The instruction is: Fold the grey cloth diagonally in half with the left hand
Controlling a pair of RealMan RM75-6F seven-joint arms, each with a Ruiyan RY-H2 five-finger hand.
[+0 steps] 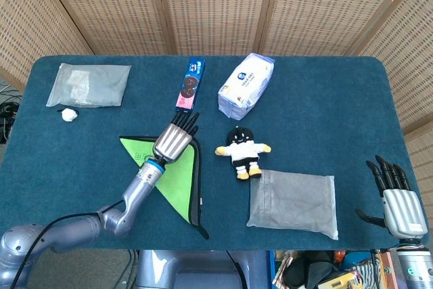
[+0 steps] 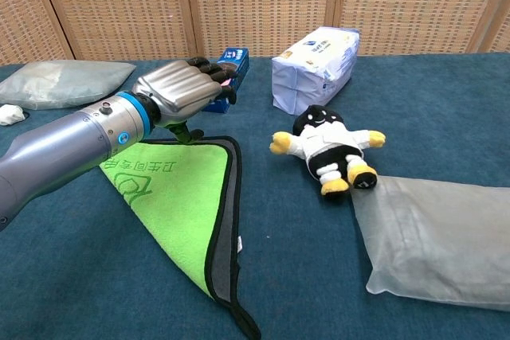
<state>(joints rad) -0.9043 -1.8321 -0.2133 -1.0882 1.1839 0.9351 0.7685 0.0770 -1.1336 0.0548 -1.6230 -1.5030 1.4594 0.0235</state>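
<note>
The cloth (image 1: 177, 177) lies on the blue table as a triangle, bright green side up, with a strip of its grey side and black hem along the right edge (image 2: 223, 220). It lies flat, its top right corner just below my left hand (image 1: 174, 141). In the chest view the left hand (image 2: 177, 95) hovers over that corner with fingers stretched forward and nothing held; the thumb hangs close above the hem. My right hand (image 1: 399, 204) hovers at the table's near right corner, fingers spread, holding nothing.
A plush toy (image 1: 242, 151) lies right of the cloth, with a grey pouch (image 1: 293, 202) below it. A biscuit box (image 1: 190, 85) and a tissue pack (image 1: 245, 85) stand behind. A clear bag (image 1: 89, 85) and a white lump (image 1: 68, 115) sit far left.
</note>
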